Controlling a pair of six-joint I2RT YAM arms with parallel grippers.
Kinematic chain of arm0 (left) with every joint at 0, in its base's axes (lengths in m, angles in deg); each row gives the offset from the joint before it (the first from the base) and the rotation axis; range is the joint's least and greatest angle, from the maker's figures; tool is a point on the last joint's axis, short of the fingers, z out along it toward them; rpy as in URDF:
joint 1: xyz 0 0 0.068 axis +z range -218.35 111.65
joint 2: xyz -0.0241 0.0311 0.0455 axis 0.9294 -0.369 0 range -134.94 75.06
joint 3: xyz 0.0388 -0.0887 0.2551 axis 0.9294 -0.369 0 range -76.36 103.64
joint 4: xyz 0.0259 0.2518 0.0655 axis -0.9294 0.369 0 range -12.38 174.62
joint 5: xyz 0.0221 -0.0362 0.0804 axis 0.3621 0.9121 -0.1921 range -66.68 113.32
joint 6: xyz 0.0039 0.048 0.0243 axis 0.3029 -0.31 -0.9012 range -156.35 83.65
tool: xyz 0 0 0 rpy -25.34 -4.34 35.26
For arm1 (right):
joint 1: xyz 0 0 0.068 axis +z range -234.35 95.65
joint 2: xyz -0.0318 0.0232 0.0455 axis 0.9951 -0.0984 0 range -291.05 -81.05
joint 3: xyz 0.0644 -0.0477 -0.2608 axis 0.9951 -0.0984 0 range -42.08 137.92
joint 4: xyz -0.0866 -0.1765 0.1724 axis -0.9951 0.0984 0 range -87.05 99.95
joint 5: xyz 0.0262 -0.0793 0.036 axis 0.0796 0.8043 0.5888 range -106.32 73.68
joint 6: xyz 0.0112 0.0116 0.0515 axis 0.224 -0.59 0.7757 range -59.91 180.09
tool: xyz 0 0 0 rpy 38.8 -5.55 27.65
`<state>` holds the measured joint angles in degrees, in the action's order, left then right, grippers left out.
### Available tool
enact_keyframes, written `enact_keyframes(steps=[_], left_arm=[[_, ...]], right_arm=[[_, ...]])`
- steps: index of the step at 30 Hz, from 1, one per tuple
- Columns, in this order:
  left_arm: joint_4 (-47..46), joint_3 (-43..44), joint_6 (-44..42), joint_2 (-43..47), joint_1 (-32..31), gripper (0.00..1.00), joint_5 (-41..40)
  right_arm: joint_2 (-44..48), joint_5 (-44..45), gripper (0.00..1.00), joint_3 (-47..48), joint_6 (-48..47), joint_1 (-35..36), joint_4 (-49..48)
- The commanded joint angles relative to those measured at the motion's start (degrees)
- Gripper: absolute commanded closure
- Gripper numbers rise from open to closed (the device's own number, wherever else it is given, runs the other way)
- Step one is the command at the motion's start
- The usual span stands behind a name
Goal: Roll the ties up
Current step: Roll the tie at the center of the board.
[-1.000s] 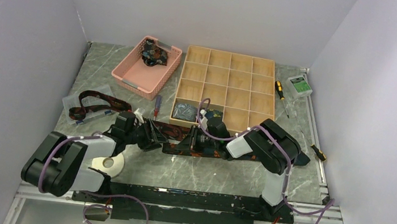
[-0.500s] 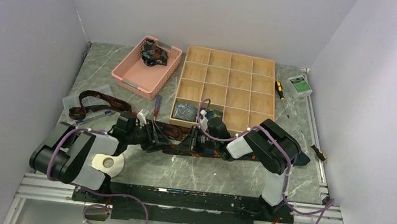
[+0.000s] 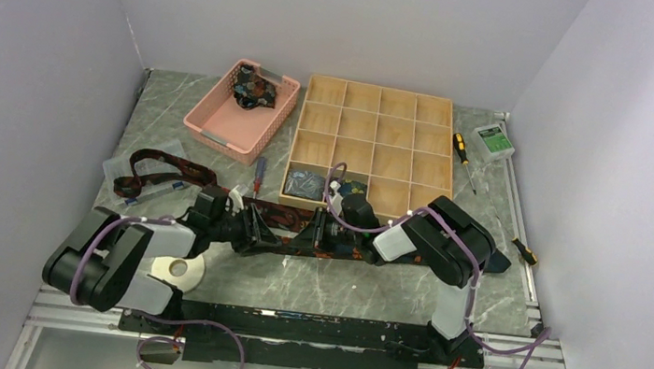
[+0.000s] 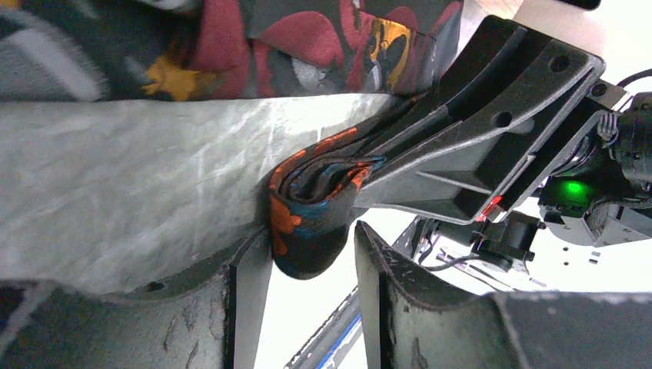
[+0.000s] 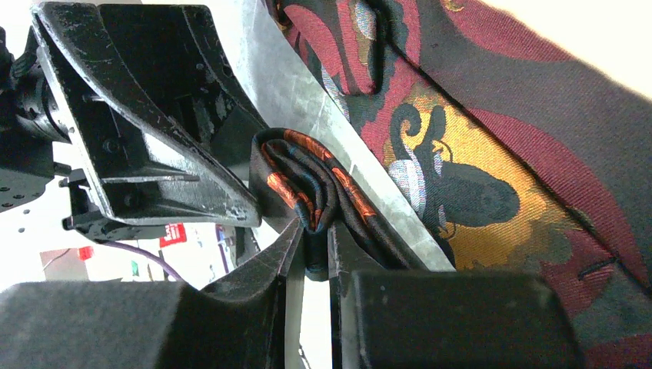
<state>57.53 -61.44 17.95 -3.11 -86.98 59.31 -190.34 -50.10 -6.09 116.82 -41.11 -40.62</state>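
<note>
A dark navy tie with orange and blue prints lies flat across the table [image 3: 361, 256], with its left end wound into a small roll [image 4: 311, 201]. My right gripper [image 3: 314, 230] is shut on the roll's inner folds [image 5: 301, 178], its fingers [image 5: 344, 247] pinching the fabric from the right. My left gripper [image 3: 254, 225] is open, and its fingers [image 4: 247, 286] straddle the roll from the left, one touching it and the other a sliver off. A maroon tie with gold prints [image 5: 461, 177] lies just behind the roll and also shows in the left wrist view [image 4: 307, 38].
A wooden compartment tray [image 3: 403, 147] behind the grippers holds rolled ties [image 3: 305, 182] in its near-left cells. A pink basket [image 3: 218, 124] holds another tie. A looped maroon tie [image 3: 160, 173] lies left. A white tape ring [image 3: 177, 268] and screwdrivers [image 3: 464, 151] lie nearby.
My left gripper has slid a little toward the near edge, at the roll. The right gripper has held still on the tie.
</note>
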Motion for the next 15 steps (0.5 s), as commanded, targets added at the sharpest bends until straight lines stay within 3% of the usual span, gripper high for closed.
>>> enact_keyframes(steps=[1, 4, 10, 15], left_arm=[[-0.1, 1.8, -1.4, -3.0, -2.8, 0.51, -2.2], [-0.5, 2.5, -1.3, -4.2, -3.8, 0.54, -3.1], [0.0, 2.5, -1.4, -3.6, -4.7, 0.78, -3.8], [8.4, 3.5, -3.7, 2.1, -4.9, 0.94, -7.1]], right_arm=[[0.2, -0.3, 0.83, -0.1, -1.3, 0.0, 0.3], [0.1, -0.4, 0.83, -0.2, -1.3, 0.1, 0.3], [0.4, -0.3, 0.83, 0.0, -1.6, 0.3, 0.7], [2.2, 0.6, 0.79, 0.5, -2.8, 0.6, 2.8]])
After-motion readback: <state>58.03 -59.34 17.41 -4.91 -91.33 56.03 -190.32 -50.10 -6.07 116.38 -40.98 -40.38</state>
